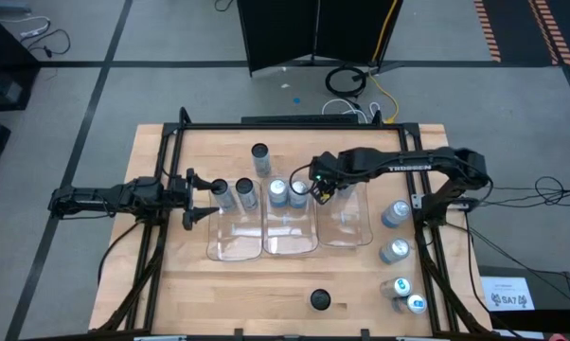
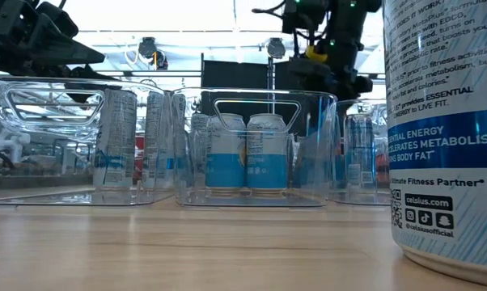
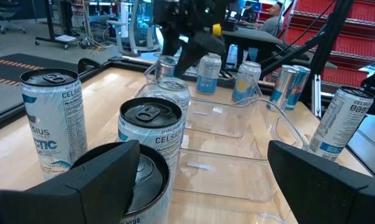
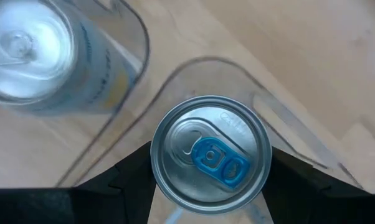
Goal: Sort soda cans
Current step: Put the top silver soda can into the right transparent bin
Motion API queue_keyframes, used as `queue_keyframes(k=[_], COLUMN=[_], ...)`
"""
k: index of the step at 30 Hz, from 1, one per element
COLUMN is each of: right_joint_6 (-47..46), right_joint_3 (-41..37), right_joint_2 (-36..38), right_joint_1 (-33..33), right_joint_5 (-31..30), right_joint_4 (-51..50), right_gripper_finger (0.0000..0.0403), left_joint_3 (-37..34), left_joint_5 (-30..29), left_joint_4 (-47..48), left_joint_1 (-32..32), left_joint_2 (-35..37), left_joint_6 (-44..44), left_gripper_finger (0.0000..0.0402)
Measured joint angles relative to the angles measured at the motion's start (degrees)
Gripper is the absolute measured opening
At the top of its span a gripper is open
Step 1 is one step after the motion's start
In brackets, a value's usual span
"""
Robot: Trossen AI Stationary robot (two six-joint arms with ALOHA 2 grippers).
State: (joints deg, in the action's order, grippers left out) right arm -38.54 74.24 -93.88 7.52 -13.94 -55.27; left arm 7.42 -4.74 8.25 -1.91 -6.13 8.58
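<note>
- Holding a slim silver can [image 4: 210, 155] between its dark fingers, the right gripper [image 1: 323, 189] hangs over the seam between the middle clear tray [image 1: 290, 242] and the right clear tray [image 1: 347, 232]; the can's lid is plain silver with a bright blue pull tab.
- Just beside that gripper, two blue-and-white cans [image 1: 287, 193] stand in the middle tray.
- Spread wide and holding nothing, the left gripper [image 1: 202, 196] sits at the outer edge of the left tray [image 1: 233, 246]; two dark-topped cans [image 1: 234, 195] with white and teal labels stand right in front of its fingers [image 3: 106, 180].
- One more dark-topped can [image 1: 259, 157] stands alone on the counter [image 1: 171, 284], beyond the trays.
- Well off to the right gripper's outer side, four cans [image 1: 399, 251] wait along the counter edge, two with bright blue tops.
- A single dark-topped can [image 1: 320, 300] stands near the front edge.
</note>
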Motion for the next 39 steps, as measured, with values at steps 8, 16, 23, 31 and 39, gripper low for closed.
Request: queue_keyframes(k=[8,16,23,31,39], right_joint_6=[-0.4,-0.7,-0.9,-0.9,0.4], right_joint_3=[-2.8,-2.8,-2.7,-2.7,2.2], right_joint_2=[3.4,4.3,4.4,4.4,4.6], right_joint_1=[0.9,2.6,2.6,2.6,2.6], right_joint_5=[1.6,2.2,1.9,2.1,2.3], right_joint_4=[2.9,2.8,3.2,3.2,-0.7], right_gripper_finger=[0.0228,0.0247,0.0271,0.0274,0.0274], left_joint_3=[0.0,0.0,0.0,0.0,0.0], left_joint_5=[0.0,0.0,0.0,0.0,0.0], left_joint_4=[0.1,0.0,0.0,0.0,0.0], left_joint_1=[0.0,0.0,0.0,0.0,0.0], left_joint_2=[0.0,0.0,0.0,0.0,0.0], left_joint_6=[0.0,0.0,0.0,0.0,0.0], left_gripper_finger=[0.0363,0.0363,0.0363,0.0363,0.0363])
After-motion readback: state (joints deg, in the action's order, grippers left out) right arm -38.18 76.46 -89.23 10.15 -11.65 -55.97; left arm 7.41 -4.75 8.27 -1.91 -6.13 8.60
